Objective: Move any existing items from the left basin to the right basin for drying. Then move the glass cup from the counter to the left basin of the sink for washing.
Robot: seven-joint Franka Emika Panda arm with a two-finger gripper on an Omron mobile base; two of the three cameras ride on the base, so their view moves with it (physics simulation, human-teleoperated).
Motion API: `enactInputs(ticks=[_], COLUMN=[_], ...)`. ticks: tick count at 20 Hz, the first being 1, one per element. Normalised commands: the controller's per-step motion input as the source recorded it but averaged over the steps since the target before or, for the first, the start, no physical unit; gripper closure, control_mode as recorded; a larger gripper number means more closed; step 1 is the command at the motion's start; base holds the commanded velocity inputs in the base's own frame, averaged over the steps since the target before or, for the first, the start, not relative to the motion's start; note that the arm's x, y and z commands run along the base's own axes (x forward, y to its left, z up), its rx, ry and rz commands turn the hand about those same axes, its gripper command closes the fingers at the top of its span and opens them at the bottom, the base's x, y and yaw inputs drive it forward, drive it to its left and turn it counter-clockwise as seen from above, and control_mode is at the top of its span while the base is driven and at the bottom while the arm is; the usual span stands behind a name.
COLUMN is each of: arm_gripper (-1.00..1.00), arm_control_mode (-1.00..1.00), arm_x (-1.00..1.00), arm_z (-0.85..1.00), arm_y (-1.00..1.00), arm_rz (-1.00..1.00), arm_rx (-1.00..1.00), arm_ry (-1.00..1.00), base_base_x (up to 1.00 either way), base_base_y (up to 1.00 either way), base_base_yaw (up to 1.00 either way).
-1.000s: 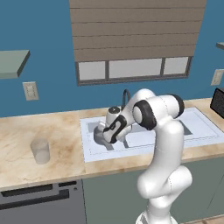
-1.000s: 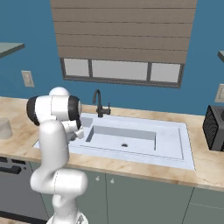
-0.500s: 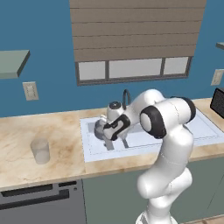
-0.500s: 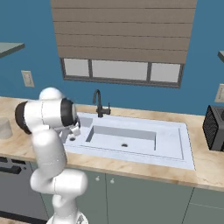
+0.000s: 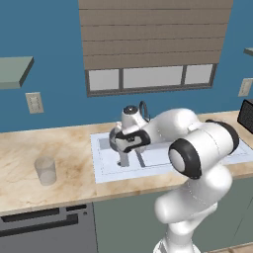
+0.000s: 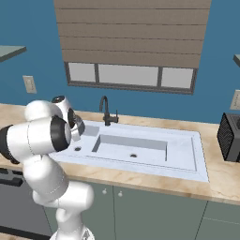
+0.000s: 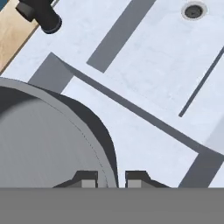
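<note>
While the saucepan (image 7: 48, 135) is being gripped by its rim wall, with one fingertip inside and one outside, it is being carried above the sink (image 5: 106, 170). Compared with a second ago, the arm is being swung more across the left base view, and the gripper (image 7: 111, 179) with the pan is being held higher over the left basin (image 5: 129, 157) rather than down in it. It is judged that the pan is already lifted free, so the first step is being completed only halfway: the right basin (image 6: 133, 145) is not yet reached.

In the hand view the pan's mouth is being shown open toward the camera, so it seems to be hanging tilted from the pinched rim. Its short handle cannot be seen, so the long axis cannot be told.

The glass cup (image 5: 46, 170) is standing upright on the counter (image 5: 29, 148), well apart from the sink.
</note>
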Motion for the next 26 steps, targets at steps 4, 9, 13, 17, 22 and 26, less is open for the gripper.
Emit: enactInputs(ticks=[4,9,13,17,22,26], arm_gripper=[1.00,1.00,1.00,1.00,1.00,1.00], arm_control_mode=[-1.00,-1.00,-1.00,-1.00,-1.00,-1.00], arm_x=[-0.49,-0.44,-0.38,-0.40,-0.38,-0.42], arm_z=[0.51,0.55,0.50,0.46,0.41,0.29], arm_y=[0.00,0.00,-0.02,-0.07,-0.13,-0.19], arm_rz=[-0.09,-0.09,-0.09,-0.11,-0.13,-0.13], arm_rx=[0.00,0.00,0.00,0.00,0.00,0.00], arm_ry=[0.02,0.03,0.05,0.09,0.12,0.12], base_base_x=[0.00,0.00,0.00,0.00,0.00,0.00], base_base_y=[0.00,0.00,0.00,0.00,0.00,0.00], base_base_yaw=[0.00,0.00,0.00,0.00,0.00,0.00])
